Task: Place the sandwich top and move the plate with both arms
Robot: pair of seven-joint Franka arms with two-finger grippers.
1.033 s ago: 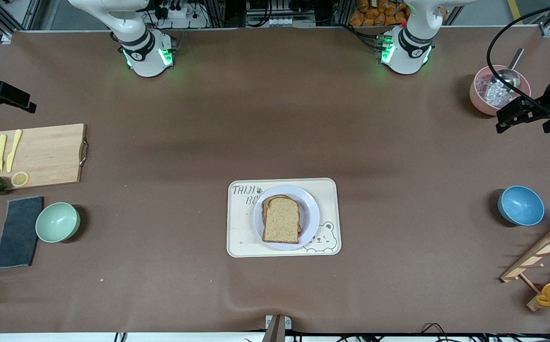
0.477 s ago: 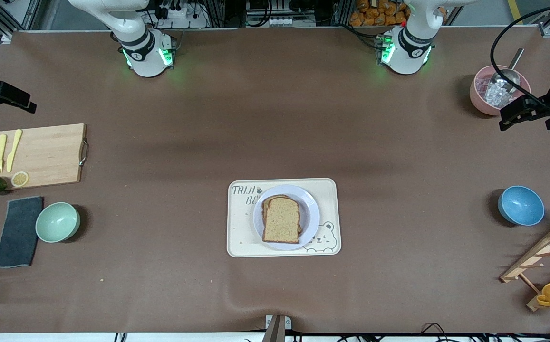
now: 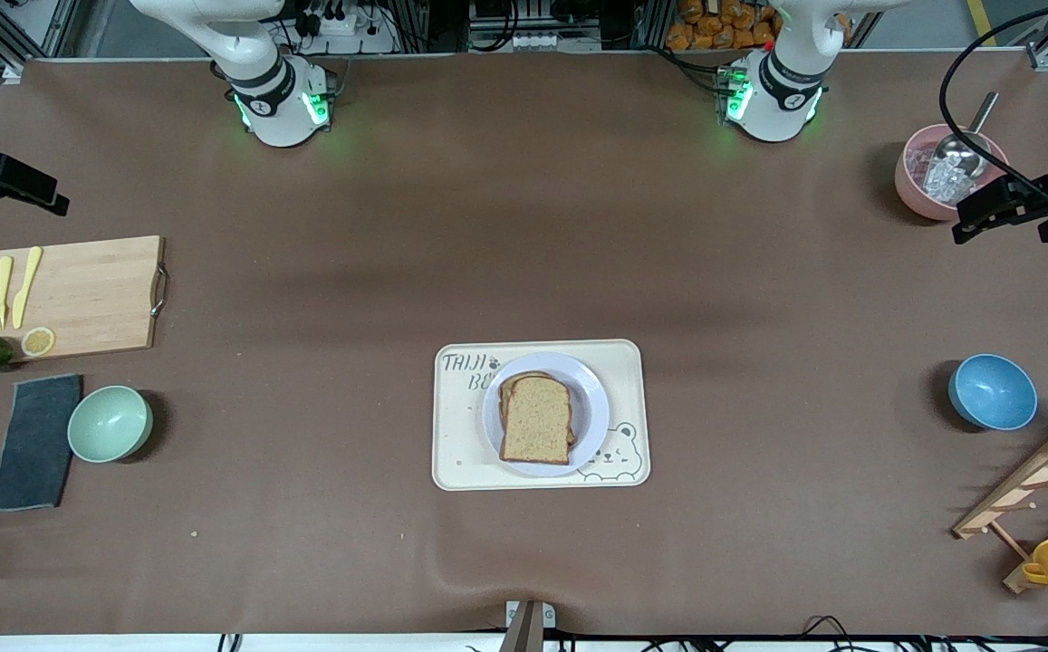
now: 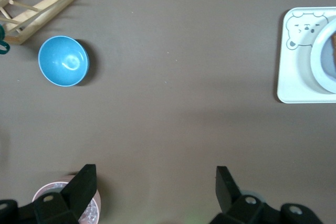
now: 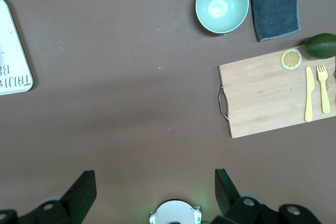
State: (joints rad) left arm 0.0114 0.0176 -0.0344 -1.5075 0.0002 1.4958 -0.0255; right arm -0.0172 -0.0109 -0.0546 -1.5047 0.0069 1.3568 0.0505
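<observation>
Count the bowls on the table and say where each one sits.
3. The green bowl sits beside the dark cloth at the right arm's end. The blue bowl and the pink bowl, which holds a metal scoop, sit at the left arm's end.

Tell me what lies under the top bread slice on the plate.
Under the sandwich top another bread slice's crust peeks out, on the plate. Any filling is covered.

Probably a robotics lab; aluminium framing (image 3: pixel 34 27) and cables (image 3: pixel 967 72) edge the table (image 3: pixel 524 226).
</observation>
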